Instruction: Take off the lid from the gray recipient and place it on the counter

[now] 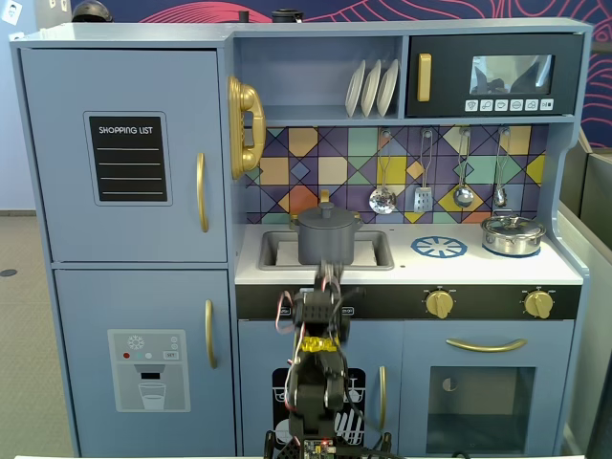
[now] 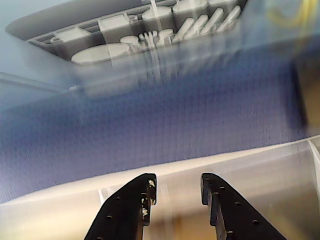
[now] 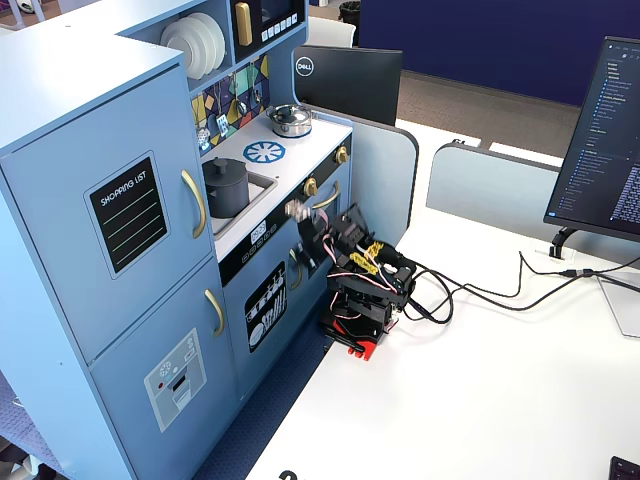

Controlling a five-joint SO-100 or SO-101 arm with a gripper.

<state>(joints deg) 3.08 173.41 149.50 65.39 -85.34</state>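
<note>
The gripper (image 2: pixel 176 187) was empty, jaws apart, well short of the lid (image 1: pixel 327 216). It probably needed to rise over the counter (image 1: pixel 411 265) edge, then pinch the knob squarely.

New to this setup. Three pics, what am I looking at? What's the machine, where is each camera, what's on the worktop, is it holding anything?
It is a small black robot arm standing on a white desk in front of a blue toy kitchen. One fixed view faces the kitchen head-on, with the arm low in the middle. Another fixed view looks down from the side and also shows monitors. The wrist view rides on the arm; it is blurred and shows the kitchen's blue front and the tool, whose two black fingers stand apart with nothing between them.

On the white counter, a dark gray pot sits in the sink cutout with its lid on. To its right in the head-on view are a blue printed burner ring and a shiny silver pot.
</note>
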